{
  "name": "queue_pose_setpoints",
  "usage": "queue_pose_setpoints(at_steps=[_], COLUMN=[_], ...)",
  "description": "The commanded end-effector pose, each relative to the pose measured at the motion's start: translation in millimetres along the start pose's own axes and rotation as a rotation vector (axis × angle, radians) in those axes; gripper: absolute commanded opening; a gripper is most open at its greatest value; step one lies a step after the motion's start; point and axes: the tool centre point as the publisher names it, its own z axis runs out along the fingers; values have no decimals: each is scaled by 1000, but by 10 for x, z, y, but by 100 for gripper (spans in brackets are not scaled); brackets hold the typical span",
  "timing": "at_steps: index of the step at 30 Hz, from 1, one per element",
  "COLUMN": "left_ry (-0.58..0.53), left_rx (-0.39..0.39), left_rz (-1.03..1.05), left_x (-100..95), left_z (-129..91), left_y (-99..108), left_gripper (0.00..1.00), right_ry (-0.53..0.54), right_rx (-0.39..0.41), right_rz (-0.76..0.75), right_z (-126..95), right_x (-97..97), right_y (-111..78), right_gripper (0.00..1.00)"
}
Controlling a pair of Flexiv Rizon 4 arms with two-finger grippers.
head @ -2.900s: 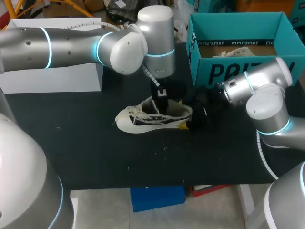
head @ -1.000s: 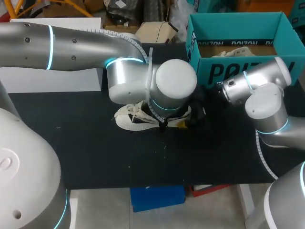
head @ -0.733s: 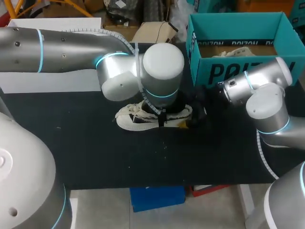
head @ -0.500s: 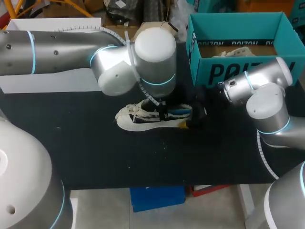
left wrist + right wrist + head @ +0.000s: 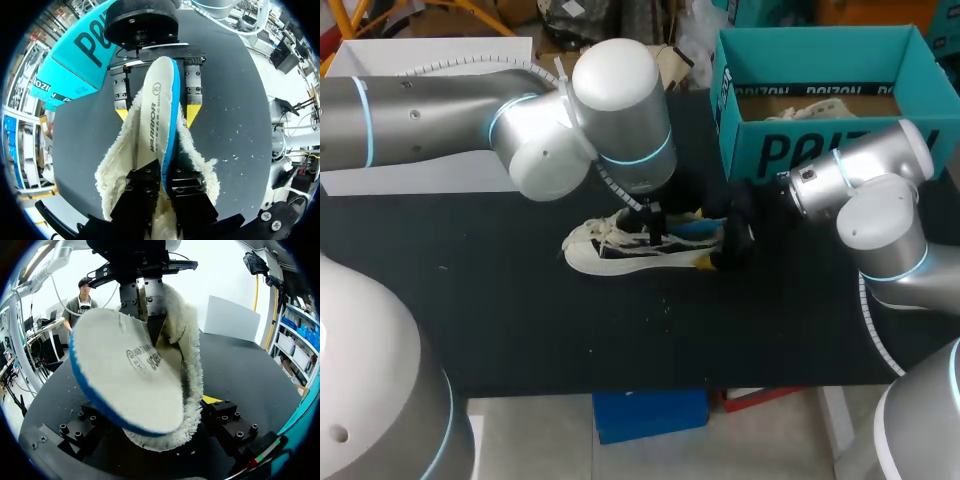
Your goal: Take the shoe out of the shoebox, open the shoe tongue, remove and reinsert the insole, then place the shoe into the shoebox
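A white shoe [image 5: 610, 252] with fleece lining [image 5: 112, 172] lies on its sole on the black table, toe to the left. My left gripper [image 5: 162, 176] is shut on the white, blue-edged insole [image 5: 161, 120], whose heel end [image 5: 696, 229] is lifted above the shoe's opening. My right gripper [image 5: 157, 111] grips the shoe's heel, one yellow-tipped finger against each side. From the right wrist, the insole [image 5: 125, 377] rises over the heel, pinched by the left gripper [image 5: 147, 315]. The teal shoebox [image 5: 820, 150] stands at the back right.
A second pale shoe [image 5: 812, 108] lies inside the shoebox. A white box [image 5: 430, 170] stands at the back left under my left arm. Bare black tabletop [image 5: 620, 340] spreads in front of the shoe.
My left arm has swung back and to the left, raising its gripper. The insole's blue-edged heel end has come up out of the shoe. The right arm and the shoe have stayed put.
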Motion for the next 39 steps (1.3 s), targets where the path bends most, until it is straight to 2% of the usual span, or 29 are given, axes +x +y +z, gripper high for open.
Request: queue_pose_setpoints(at_steps=[1,6,10,14,17,23,24,26,30,31,32,36,39], left_ry=[-13,-26,-60,-105,-111,-121,-125,-128,-117,-117,-116,-105,-90], left_rx=[42,77,91,104,107,144,144,142,156,153,152,158,170], left_rz=[35,76,86,103,117,137,141,146,156,158,160,160,178], left_x=[-23,-24,-31,-49,-76,-132,-136,-151,-183,-185,-184,-161,-98], left_z=[107,150,189,161,191,193,182,191,213,218,223,190,87], left_y=[-46,-141,-184,-238,-292,-367,-380,-409,-450,-465,-476,-484,-503], left_gripper=[22,35,32,34,37,35,34,24,17,13,0,0,0], right_ry=[0,0,0,0,0,0,0,0,0,0,0,0,0], right_rx=[1,1,1,1,1,1,1,1,1,1,1,1,1], right_rz=[1,1,1,1,1,1,1,1,1,1,1,1,1], right_z=[11,11,11,11,11,11,11,11,11,11,11,11,11], right_x=[0,0,0,0,0,0,0,0,0,0,0,0,0], right_y=[-24,-24,-24,-24,-24,-24,-24,-24,-24,-24,-24,-24,-24], right_gripper=[0,0,0,0,0,0,0,0,0,0,0,0,0])
